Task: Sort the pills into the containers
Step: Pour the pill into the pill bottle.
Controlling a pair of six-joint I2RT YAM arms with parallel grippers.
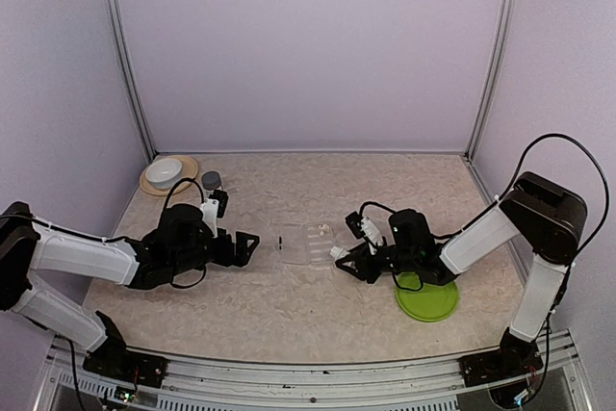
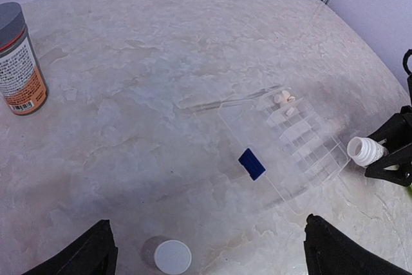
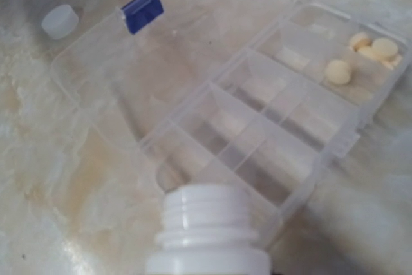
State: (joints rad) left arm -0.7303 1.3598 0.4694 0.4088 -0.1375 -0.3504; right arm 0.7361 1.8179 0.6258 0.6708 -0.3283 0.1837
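The clear compartment box lies open mid-table, its lid with the blue latch folded towards my left arm. A few whitish pills lie in its far end compartment; they also show in the left wrist view. The other compartments look empty. My right gripper is shut on the small white bottle, uncapped and tipped with its mouth at the box's near end. My left gripper is open and empty, left of the box, above the loose white cap.
A grey-capped orange-labelled bottle stands at the back left, next to a white bowl on a tan plate. A green disc lies under the right arm. Walls and metal posts close in the table.
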